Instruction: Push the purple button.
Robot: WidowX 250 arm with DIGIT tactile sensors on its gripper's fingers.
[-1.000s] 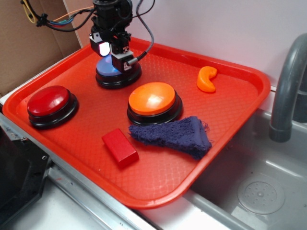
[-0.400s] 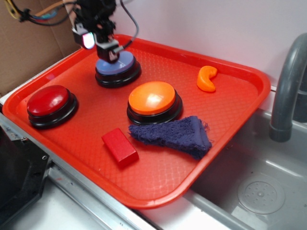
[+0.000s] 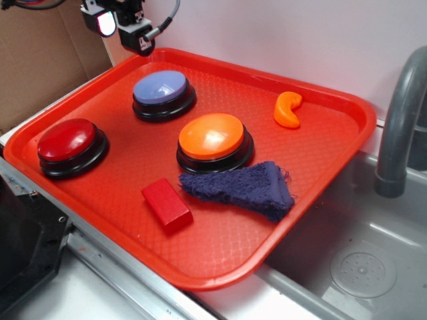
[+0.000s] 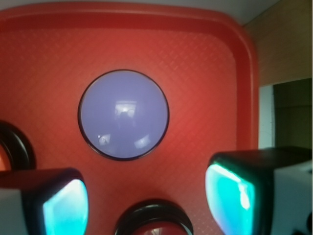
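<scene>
The purple button (image 3: 160, 87), a pale lavender dome on a black base, stands at the back left of the red tray (image 3: 320, 167). My gripper (image 3: 122, 32) hangs in the air above the tray's far left corner, up and to the left of the button and not touching it. From the wrist view the purple button (image 4: 123, 114) lies fully uncovered below, ahead of my gripper (image 4: 146, 200). Its two fingers are wide apart with tray and part of the red button seen between them, so it is open.
A red button (image 3: 68, 141) sits at the tray's left and an orange button (image 3: 212, 137) in the middle. A red block (image 3: 167, 205), a dark blue cloth (image 3: 243, 186) and an orange curved piece (image 3: 288, 109) also lie on the tray. A sink and grey faucet (image 3: 400, 120) are at the right.
My gripper was down on the purple button a second ago. It has lifted off and moved up and to the left, leaving the button's whole top in view.
</scene>
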